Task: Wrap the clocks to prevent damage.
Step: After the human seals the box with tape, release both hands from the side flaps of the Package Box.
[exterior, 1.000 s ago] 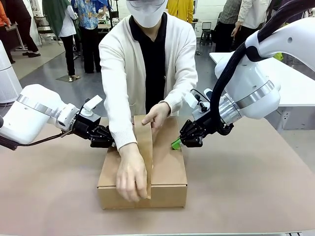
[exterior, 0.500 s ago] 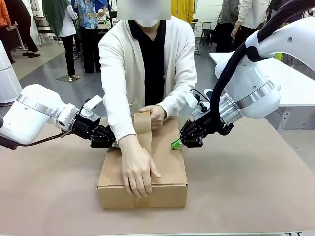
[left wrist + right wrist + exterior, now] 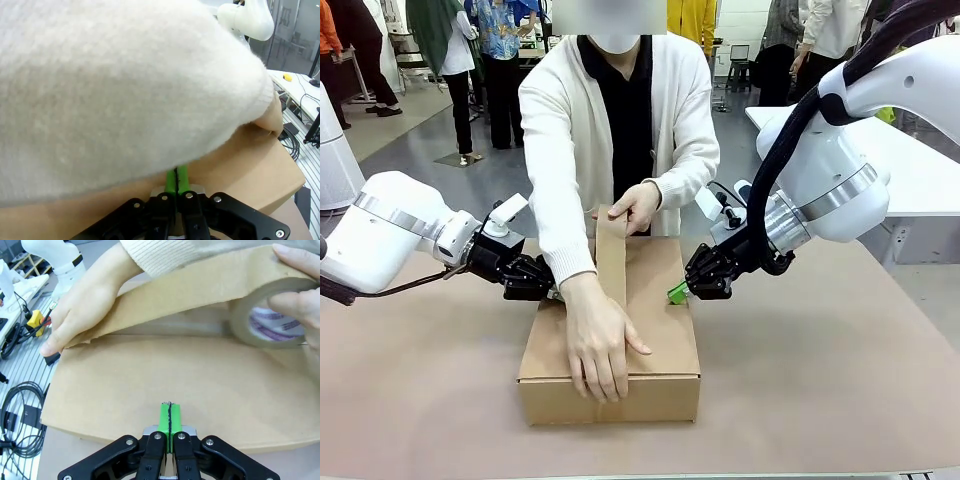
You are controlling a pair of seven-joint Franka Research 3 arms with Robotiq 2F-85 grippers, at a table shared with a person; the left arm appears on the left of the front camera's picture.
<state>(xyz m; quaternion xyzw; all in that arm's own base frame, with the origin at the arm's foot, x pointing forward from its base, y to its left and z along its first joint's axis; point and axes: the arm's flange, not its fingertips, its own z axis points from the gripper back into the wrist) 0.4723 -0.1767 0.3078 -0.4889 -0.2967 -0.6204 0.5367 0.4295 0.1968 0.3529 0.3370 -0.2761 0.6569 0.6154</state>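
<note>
Brown table (image 3: 840,360), cardboard box (image 3: 660,330) between both closed, empty end effectors, left end effector (image 3: 548,291), right end effector (image 3: 680,291) touching its sides

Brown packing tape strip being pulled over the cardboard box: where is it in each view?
Front view: brown packing tape strip runs down the middle of the cardboard box top.
Left wrist view: can't make it out behind the person's white sleeve.
Right wrist view: strip stretches across the upper frame, from the roll to the person's pressing hand.
Shared landmark: the cardboard box.
</note>
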